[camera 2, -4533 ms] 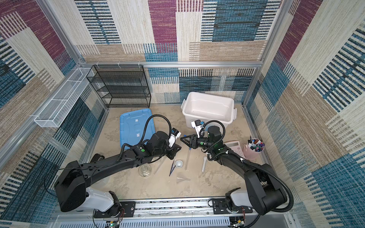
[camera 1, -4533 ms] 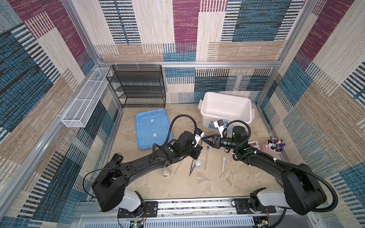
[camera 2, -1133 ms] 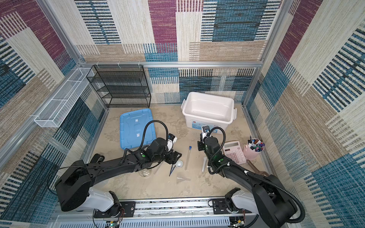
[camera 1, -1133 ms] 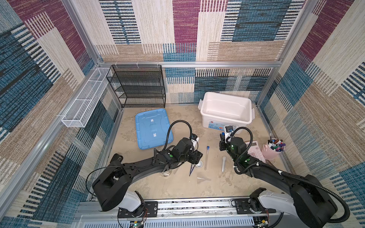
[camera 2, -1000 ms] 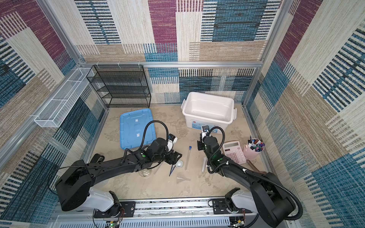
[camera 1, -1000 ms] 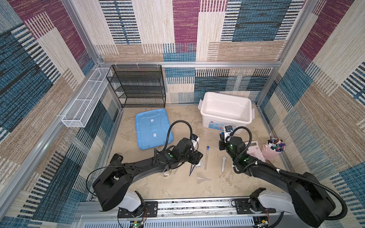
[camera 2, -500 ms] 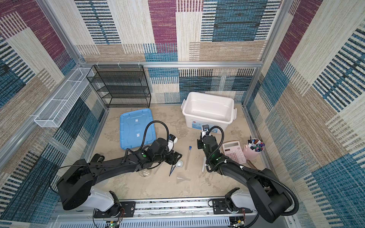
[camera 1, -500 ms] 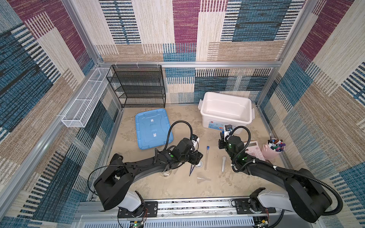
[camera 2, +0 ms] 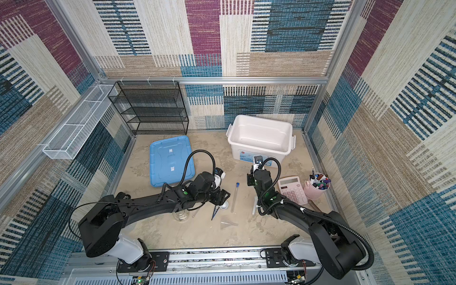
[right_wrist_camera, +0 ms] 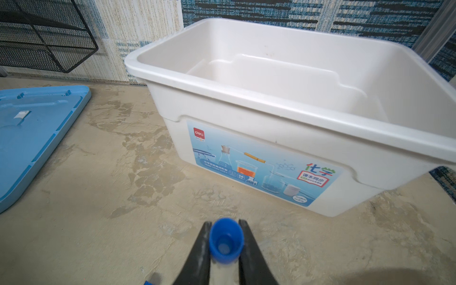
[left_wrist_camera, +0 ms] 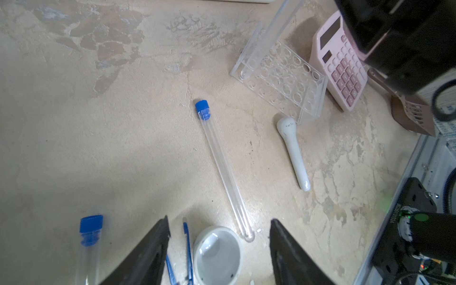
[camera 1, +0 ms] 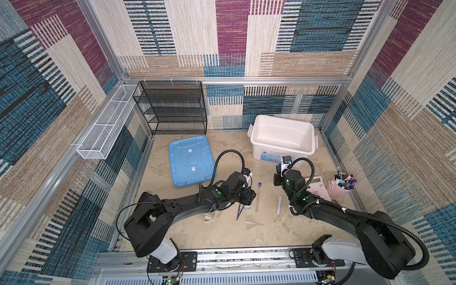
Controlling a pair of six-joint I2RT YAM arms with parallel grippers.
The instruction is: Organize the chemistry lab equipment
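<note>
The right fingers [right_wrist_camera: 197,251] pinch the blue cap of the test tube [right_wrist_camera: 225,243], whose foot sits tilted in a corner hole of the rack [left_wrist_camera: 283,79]. It seems best to straighten it, seat it fully, then release slowly. The left fingers [left_wrist_camera: 148,251] hang spread over the mortar [left_wrist_camera: 217,254], away from the rack.

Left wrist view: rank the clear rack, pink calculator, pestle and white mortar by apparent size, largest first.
1. clear rack
2. pink calculator, partly hidden
3. pestle and white mortar, left unranked: the pestle is longer, the mortar broader but nearest the camera.
</note>
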